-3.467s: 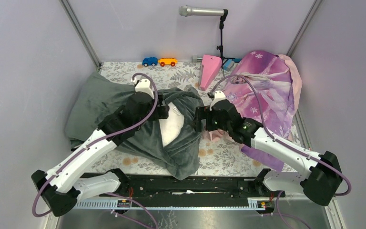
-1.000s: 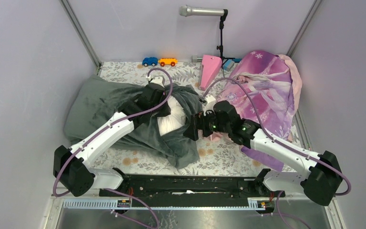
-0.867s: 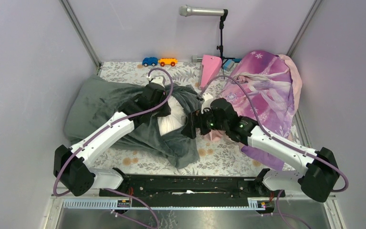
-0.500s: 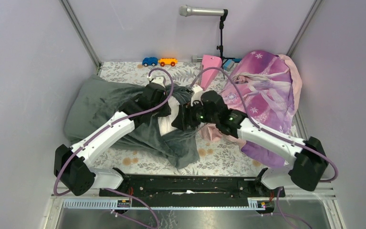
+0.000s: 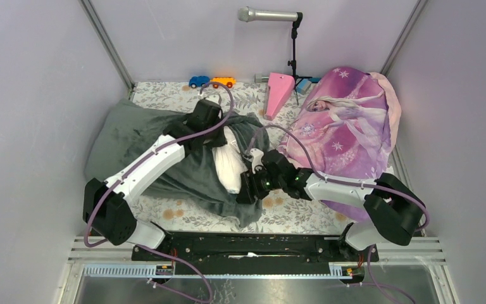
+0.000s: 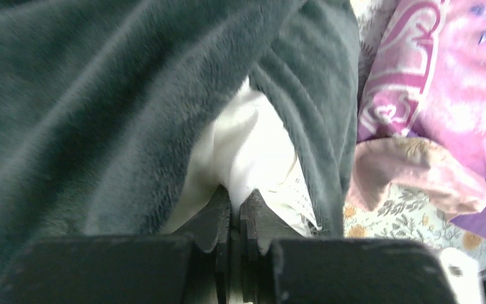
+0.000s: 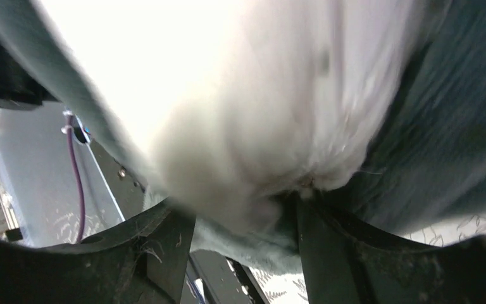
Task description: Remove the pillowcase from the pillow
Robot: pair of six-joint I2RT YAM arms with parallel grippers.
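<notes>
Two robot arms met over a half-undressed pillow. The left claw (image 6: 235,201) was pinched nearly shut on a fold of the pillow (image 6: 248,142), with white cloth bunching straight ahead of its tips. The pillowcase (image 6: 95,95), a dark grey-green fleece sack, rose in thick folds on either side of that claw. Most of the pillow lay hidden inside it, and only a white tongue showed at the sack's mouth. Purple princess-print fabric (image 6: 430,76) lay off to that claw's right, apart from the work. The right claw (image 7: 243,218) stood wide and unclamped, its fingers (image 7: 164,250) straddling the pillow's white corner, with dark fleece close against its right finger. The pillow looked light, plump and easily squashed. The fleece looked soft and limp, likely to drag on the smooth cloth rather than slide freely. The best hold seemed to be the sack's open hem just beside the right claw, gathered in a thick pinch and drawn away from the left claw while that claw anchored the pillow.
</notes>
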